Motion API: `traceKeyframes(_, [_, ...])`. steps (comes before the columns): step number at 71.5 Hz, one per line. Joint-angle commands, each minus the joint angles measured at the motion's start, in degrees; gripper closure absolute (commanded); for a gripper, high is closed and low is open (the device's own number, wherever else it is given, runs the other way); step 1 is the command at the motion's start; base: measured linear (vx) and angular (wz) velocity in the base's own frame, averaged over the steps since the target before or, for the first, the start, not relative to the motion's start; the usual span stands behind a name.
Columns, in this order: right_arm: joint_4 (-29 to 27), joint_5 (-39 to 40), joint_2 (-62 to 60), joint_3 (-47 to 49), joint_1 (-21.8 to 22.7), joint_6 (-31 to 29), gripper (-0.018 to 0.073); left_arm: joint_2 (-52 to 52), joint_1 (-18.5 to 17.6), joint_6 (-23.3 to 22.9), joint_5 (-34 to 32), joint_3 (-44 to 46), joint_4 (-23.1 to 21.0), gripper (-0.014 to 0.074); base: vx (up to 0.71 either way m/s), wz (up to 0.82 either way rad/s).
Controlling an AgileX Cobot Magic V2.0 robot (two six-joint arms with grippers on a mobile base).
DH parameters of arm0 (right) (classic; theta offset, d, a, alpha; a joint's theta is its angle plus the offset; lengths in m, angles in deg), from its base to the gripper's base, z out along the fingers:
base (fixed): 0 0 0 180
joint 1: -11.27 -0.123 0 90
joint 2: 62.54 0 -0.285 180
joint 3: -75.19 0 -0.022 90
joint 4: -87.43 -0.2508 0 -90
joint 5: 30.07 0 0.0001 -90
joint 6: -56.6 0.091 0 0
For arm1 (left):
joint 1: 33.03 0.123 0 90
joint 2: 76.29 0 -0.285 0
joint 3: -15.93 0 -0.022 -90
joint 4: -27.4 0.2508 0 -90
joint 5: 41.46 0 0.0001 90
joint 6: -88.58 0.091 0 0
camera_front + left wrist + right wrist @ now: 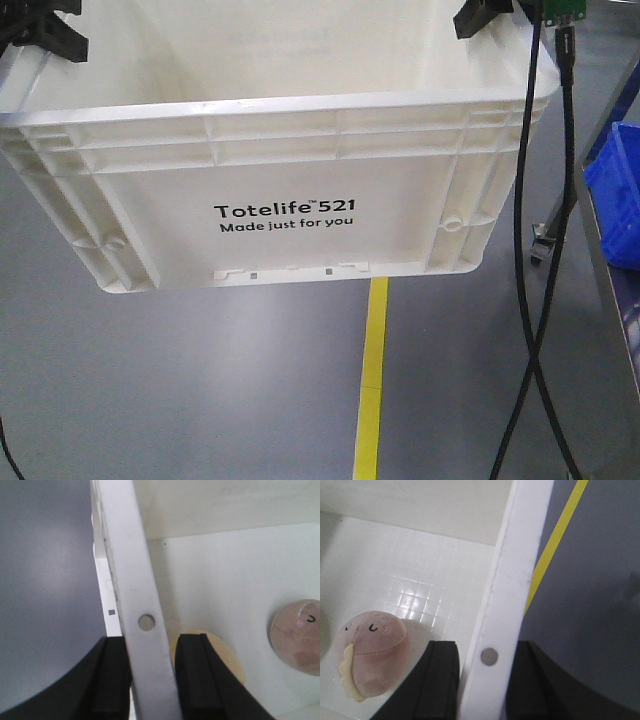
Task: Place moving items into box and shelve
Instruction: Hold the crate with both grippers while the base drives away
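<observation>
Matte black left tool and right tool tight on rim of smooth white box

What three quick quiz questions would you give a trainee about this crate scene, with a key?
1. True or false: the pink ball and the cream ball both lie inside the white crate.
2. The left gripper and right gripper are clamped on: A the crate's rim, B a ball, C nothing.
3. Fill in: the floor line below the crate is ____.
Key: 1 true; 2 A; 3 yellow.
</observation>
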Motion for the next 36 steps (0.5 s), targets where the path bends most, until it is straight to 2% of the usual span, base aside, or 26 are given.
traceKeyframes(1, [-9.38, 4.30, -3.93, 2.54, -1.41, -2.03, 0.0570, 2.93, -1.45, 0.54, -7.12, 2.74, -12.21, 0.0613, 0.50, -0.10])
traceKeyframes(36, [-9.38, 4.30, -3.93, 2.54, -1.41, -2.03, 0.0570, 2.93, -1.45, 0.54, -7.12, 2.74, -12.21, 0.0613, 0.51, -0.09])
